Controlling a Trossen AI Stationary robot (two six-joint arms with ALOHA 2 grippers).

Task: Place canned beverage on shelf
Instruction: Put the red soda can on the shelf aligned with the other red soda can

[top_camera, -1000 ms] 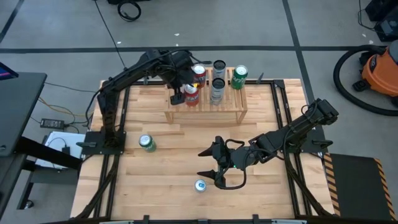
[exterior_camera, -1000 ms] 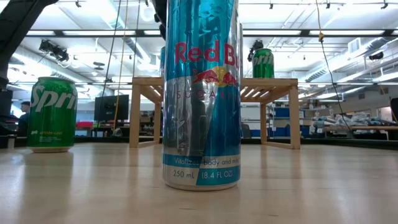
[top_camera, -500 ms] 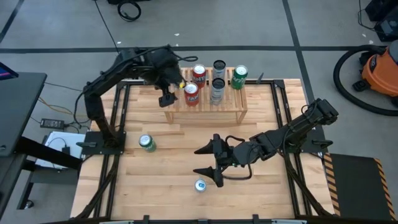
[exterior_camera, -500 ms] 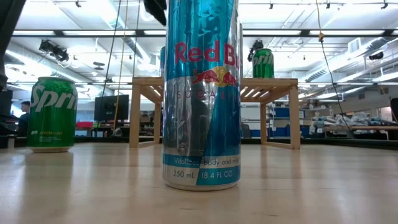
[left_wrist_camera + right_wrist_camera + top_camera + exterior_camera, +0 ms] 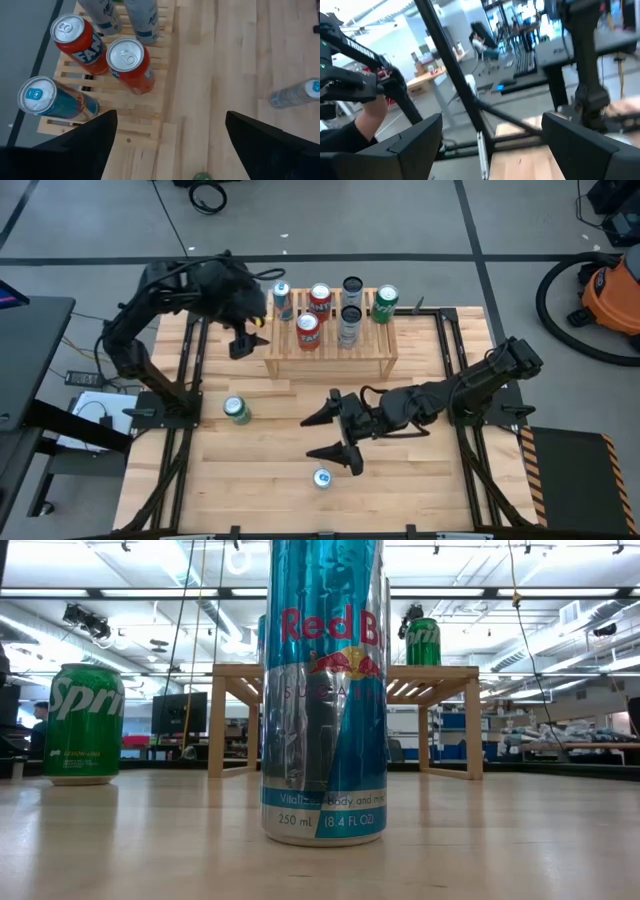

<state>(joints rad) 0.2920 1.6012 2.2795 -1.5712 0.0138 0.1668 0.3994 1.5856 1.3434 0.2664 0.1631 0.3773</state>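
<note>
- The shelf (image 5: pixel 330 345) stands at the far middle of the table (image 5: pixel 270 490).
- Six cans stand on the shelf: four in the back row (image 5: pixel 351 289), two in front of them (image 5: pixel 308 330).
- A green can (image 5: pixel 236 410) stands on the table, left of centre.
- A tall can (image 5: pixel 321 478) stands near the front edge, just beside the right gripper (image 5: pixel 335 435).
- The left gripper (image 5: pixel 247 338) hangs at the shelf's left end.

Left gripper (image 5: pixel 243 338) raised at far left, fingers spread wide, empty. Right gripper (image 5: pixel 334 435) stretched toward centre, high, fingers apart, holding nothing.
</note>
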